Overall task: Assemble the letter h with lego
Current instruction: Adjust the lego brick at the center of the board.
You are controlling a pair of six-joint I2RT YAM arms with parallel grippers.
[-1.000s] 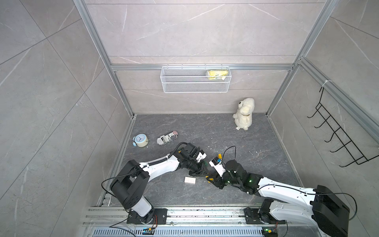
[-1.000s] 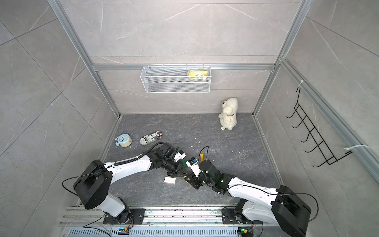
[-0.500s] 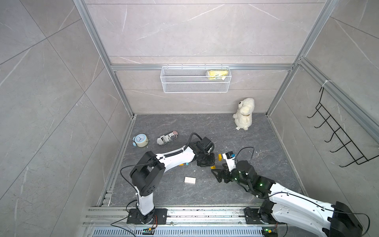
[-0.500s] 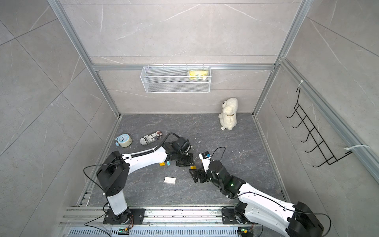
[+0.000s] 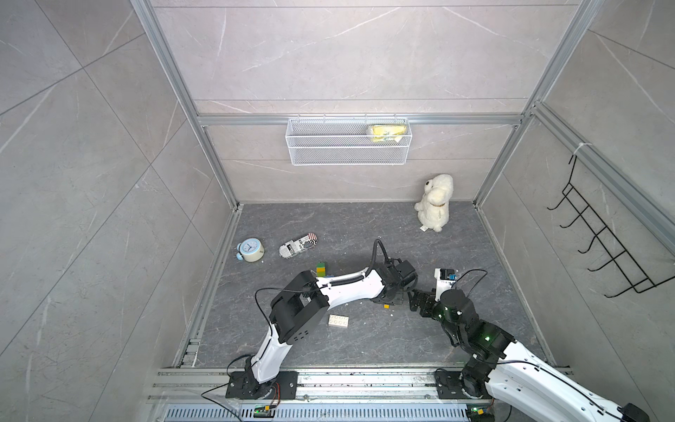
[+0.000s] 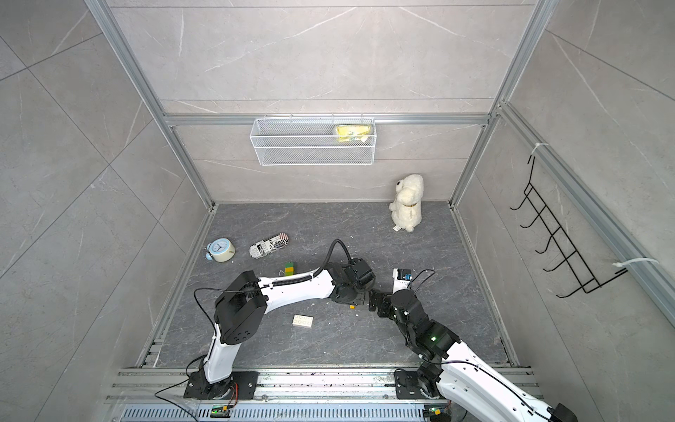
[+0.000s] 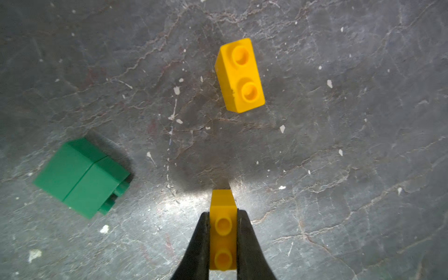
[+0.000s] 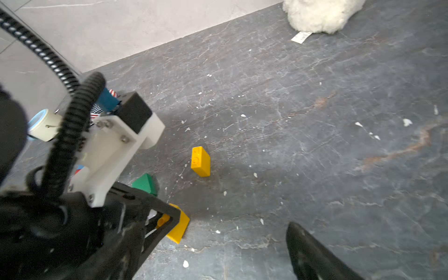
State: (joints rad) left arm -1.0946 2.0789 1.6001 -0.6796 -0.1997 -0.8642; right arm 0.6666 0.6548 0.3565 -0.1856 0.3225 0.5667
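Yellow plastic, two studs in a row: held yellow brick (image 7: 223, 232), pinched across its narrow sides between the black fingers (image 7: 198, 242) of the left end effector (image 7: 223, 215), with its far end jutting past the fingertips. In the right wrist view, the same held yellow brick (image 8: 180, 226) tilted, one corner low at the counter (image 5: 365, 226); contact impossible to judge. Ahead of it, apart and untouched, loose yellow brick (image 7: 240, 75) of the same shape, flat on the dark veined stone, studded face uppermost, slightly askew to the held one. Off to one side, green bricks (image 7: 81, 175): two joined into one block, tipped over, studs pointing sideways along the counter. Right end effector (image 5: 416, 297) spread and holding nothing, just beside the left one at mid-counter in both top views; in its own wrist view both fingers, one well off to the side over bare stone, the other in front of the left end effector. Nearer the arm bases, white brick (image 5: 338, 321): oblong, studs up, alone, close to the left arm's elbow. Beyond the left forearm, stacked bricks (image 5: 321, 269) in green over lime-yellow, upright, well apart from the yellow pair. Towards the back wall, white plush toy (image 5: 434, 202) seated upright near the right corner; pale blue alarm clock (image 5: 250, 250) close to the left edge. On the back wall, white wire basket (image 5: 347, 157) with a yellow item at one end.
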